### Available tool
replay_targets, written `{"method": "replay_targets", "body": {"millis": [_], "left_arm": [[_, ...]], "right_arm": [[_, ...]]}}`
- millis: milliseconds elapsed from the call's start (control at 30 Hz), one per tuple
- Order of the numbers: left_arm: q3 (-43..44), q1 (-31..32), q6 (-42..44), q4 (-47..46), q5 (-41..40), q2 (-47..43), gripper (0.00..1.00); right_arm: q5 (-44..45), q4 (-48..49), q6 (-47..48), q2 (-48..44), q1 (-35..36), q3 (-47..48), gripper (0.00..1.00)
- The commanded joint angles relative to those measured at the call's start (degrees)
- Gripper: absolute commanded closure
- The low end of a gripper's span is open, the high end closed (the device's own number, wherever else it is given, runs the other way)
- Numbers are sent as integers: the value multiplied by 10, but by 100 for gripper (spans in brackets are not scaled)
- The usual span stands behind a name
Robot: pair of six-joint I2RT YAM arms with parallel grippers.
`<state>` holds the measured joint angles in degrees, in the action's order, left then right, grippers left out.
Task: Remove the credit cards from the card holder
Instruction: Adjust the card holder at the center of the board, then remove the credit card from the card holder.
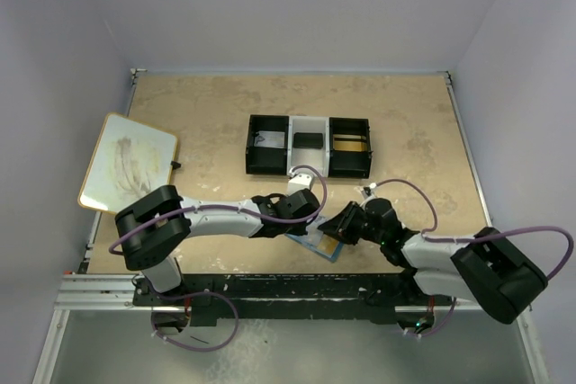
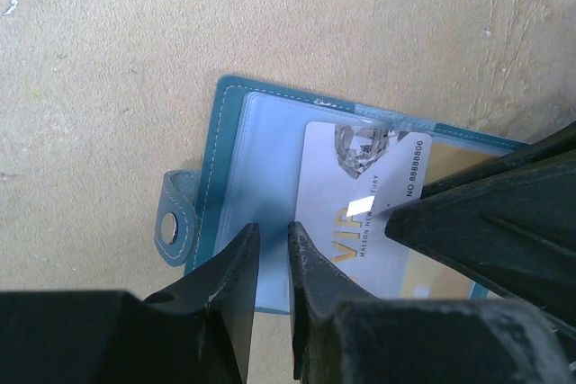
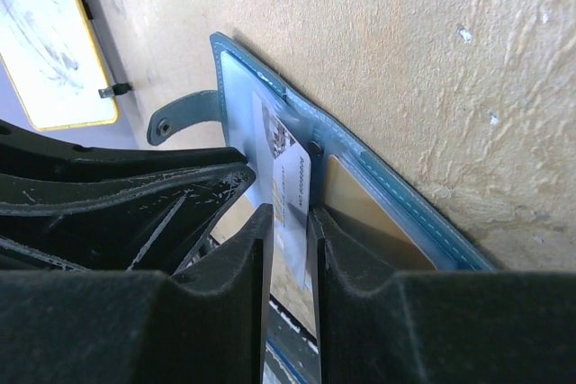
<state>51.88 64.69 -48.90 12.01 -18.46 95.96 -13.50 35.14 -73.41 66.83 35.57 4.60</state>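
**Pin the holder, slide the VIP card flat**

The blue card holder [image 2: 229, 159] lies open on the table [image 1: 207, 114], with the compartment tray [image 1: 251, 144] just beyond it. The pale VIP card [image 2: 360, 213] sits partly out of its pocket, and the gold card [image 3: 360, 206] is tucked beside it. The right gripper [image 3: 290, 213] straddles the pale card, jaws slightly apart. The left gripper [image 2: 273, 231] is nearly closed at the pale card's tab-side edge. I cannot tell whether either is gripping. Hold the holder down and draw the card along its pocket.

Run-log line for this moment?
wallet open on table | pale card between right jaws, grip unclear | gold card in pocket | left jaws narrow, over wallet's tab side
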Motion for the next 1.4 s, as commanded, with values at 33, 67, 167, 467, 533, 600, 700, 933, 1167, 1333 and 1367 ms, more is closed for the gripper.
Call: {"method": "replay_targets", "body": {"millis": [33, 67, 167, 467, 533, 600, 700, 933, 1167, 1333, 1367], "left_arm": [[-9, 2, -5, -2, 13, -11, 83], [-9, 2, -5, -2, 13, -10, 83], [-6, 2, -3, 4, 15, -8, 83], [-19, 2, -8, -9, 22, -9, 85], [-19, 2, -10, -9, 21, -10, 85], [-21, 2, -10, -9, 21, -11, 85], [-21, 2, -3, -5, 22, -10, 85], [-22, 2, 5, -11, 35, -6, 86], [-35, 2, -2, -14, 35, -16, 86], [-50, 2, -5, -16, 30, -22, 87], [-51, 1, -6, -16, 30, -23, 87]], "right_arm": [[-9, 74, -8, 42, -2, -16, 75], [-8, 68, -7, 43, -2, -12, 76], [1, 33, 2, 35, -2, 10, 74], [-24, 74, 32, 52, -2, 8, 76], [-29, 48, 57, 59, 1, 22, 76], [-30, 59, 57, 59, 1, 15, 71], [-38, 100, 44, 55, 1, -1, 66], [-17, 131, 4, 77, 13, -4, 77], [-2, 129, 0, 84, 20, -2, 76], [3, 130, -6, 88, 20, -4, 80], [6, 124, -4, 86, 20, -3, 81]]}}
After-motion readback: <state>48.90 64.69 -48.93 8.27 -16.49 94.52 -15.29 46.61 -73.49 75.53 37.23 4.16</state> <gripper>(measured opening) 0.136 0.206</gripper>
